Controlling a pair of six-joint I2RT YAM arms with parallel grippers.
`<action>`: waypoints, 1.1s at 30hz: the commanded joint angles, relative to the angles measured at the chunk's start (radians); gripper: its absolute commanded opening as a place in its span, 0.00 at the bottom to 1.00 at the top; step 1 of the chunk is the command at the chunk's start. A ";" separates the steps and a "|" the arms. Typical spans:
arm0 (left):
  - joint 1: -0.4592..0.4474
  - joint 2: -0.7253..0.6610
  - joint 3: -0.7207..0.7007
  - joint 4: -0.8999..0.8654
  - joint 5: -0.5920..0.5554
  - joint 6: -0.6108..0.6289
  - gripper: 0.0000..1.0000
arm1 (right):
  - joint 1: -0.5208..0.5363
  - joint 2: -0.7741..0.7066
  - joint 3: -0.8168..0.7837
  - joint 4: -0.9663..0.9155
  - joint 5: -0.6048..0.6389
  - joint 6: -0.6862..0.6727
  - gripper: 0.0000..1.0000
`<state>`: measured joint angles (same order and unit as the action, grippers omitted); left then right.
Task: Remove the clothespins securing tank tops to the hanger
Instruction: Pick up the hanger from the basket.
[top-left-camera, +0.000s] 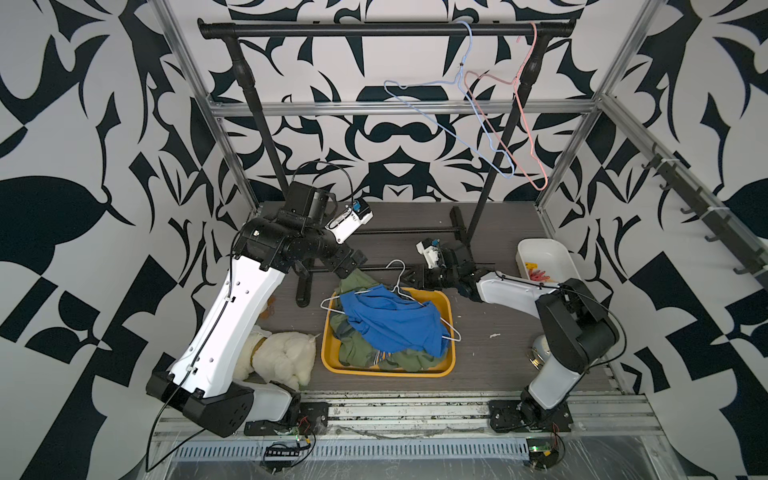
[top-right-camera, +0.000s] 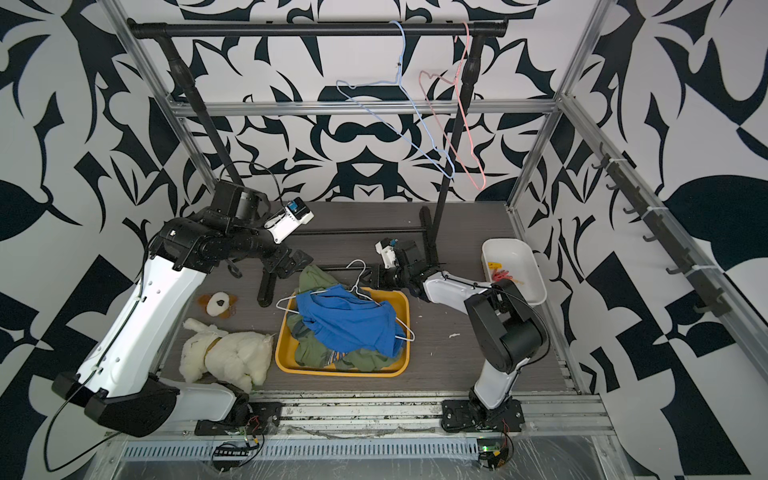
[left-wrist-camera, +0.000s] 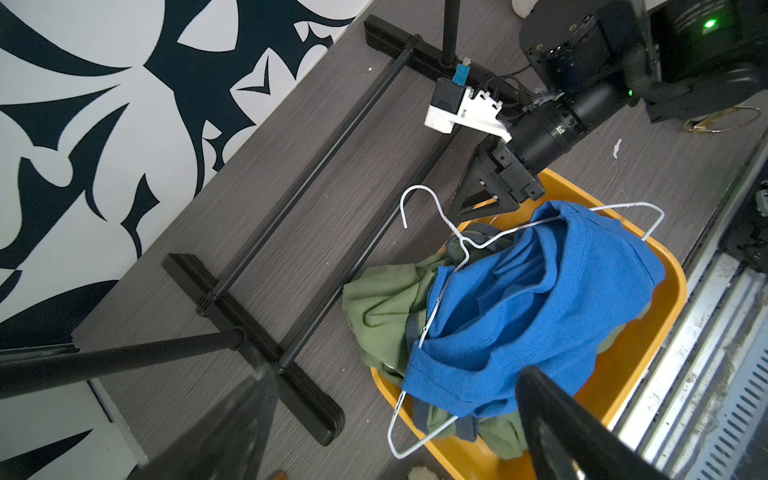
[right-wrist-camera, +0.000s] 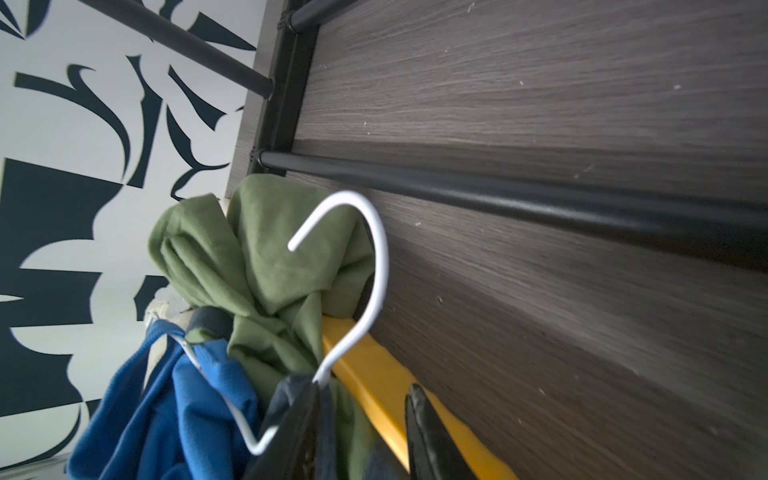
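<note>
The dark wood-grain worktop (top-left-camera: 498, 357) fills the lower middle of both top views. At its back stands a black clothes rack (top-left-camera: 374, 30), and the top bar of the rack runs across the upper part of the frame. A cream plush toy (top-left-camera: 278, 357) lies in the lower left, beside the base of the left arm.

A yellow bin (top-left-camera: 386, 372) sits in the lower centre. The tank tops are heaped in it. The blue tank top (top-left-camera: 395, 324) is on top, and the olive tank tops (top-left-camera: 356, 286) lie under it, with one fold hanging over the far rim of the bin. The blue one is on a white wire hanger (right-wrist-camera: 381, 270), and the hook of the hanger reaches over the far rim toward the rack.

A white tub (top-left-camera: 544, 253) stands at the middle right of the top views, well apart from the bin. The clothespins (top-left-camera: 539, 275) lie inside it; several are coral-red and one is yellow.

The left gripper (top-left-camera: 352, 264) is over the olive fold, at the upper left corner of the bin. Its jaws stand wide apart and hold nothing. The right gripper (right-wrist-camera: 365, 388) is at the far rim of the bin, just beside the neck of the hanger. Its jaws are partly apart with a clear gap between them. The wire passes close against one finger, and I cannot see that it is pinched.
</note>
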<state>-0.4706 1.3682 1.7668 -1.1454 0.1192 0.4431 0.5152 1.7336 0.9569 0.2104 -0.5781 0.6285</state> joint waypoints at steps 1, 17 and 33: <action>0.004 0.003 0.003 -0.022 0.022 0.007 0.95 | 0.007 0.014 0.048 0.129 -0.054 0.046 0.36; 0.004 -0.014 -0.024 -0.020 0.017 0.011 0.96 | 0.017 0.056 0.064 0.305 -0.181 0.134 0.35; 0.004 -0.024 -0.021 -0.003 0.000 0.014 0.96 | 0.079 -0.036 0.157 0.071 -0.209 -0.060 0.00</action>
<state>-0.4706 1.3651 1.7531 -1.1454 0.1188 0.4465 0.5812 1.7786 1.0557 0.3374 -0.7845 0.6609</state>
